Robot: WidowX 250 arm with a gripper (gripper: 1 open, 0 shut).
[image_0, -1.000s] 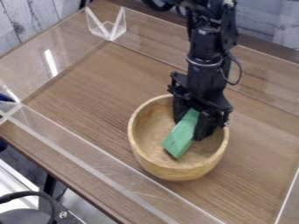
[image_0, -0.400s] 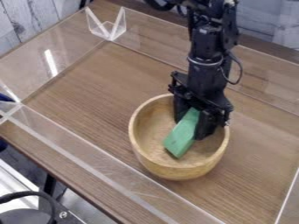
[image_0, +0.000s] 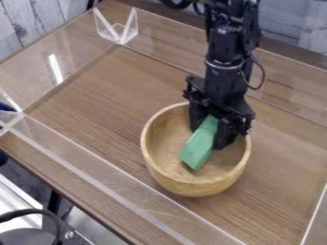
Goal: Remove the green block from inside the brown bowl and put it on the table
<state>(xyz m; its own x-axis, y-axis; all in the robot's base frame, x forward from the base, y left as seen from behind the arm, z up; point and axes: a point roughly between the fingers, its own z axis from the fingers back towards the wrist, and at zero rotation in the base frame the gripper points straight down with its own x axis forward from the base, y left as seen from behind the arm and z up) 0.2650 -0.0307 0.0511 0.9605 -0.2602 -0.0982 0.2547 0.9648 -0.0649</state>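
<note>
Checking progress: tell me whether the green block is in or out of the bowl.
In. The green block leans inside the brown bowl, below its rim.

Pale plank wall [image_0: 38,19] behind the far-left corner; dark floor [image_0: 26,225] with black cables [image_0: 38,230] below the near-left edge

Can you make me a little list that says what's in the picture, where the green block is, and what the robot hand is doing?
bowl: brown bowl, round, wooden, sitting on the table
block: green block, inside the bowl, tilted, upper end between the gripper's fingers
robot hand: gripper, pointing down into the bowl, shut on the green block
block on table yet: no
edges: clear walls around the table
</note>
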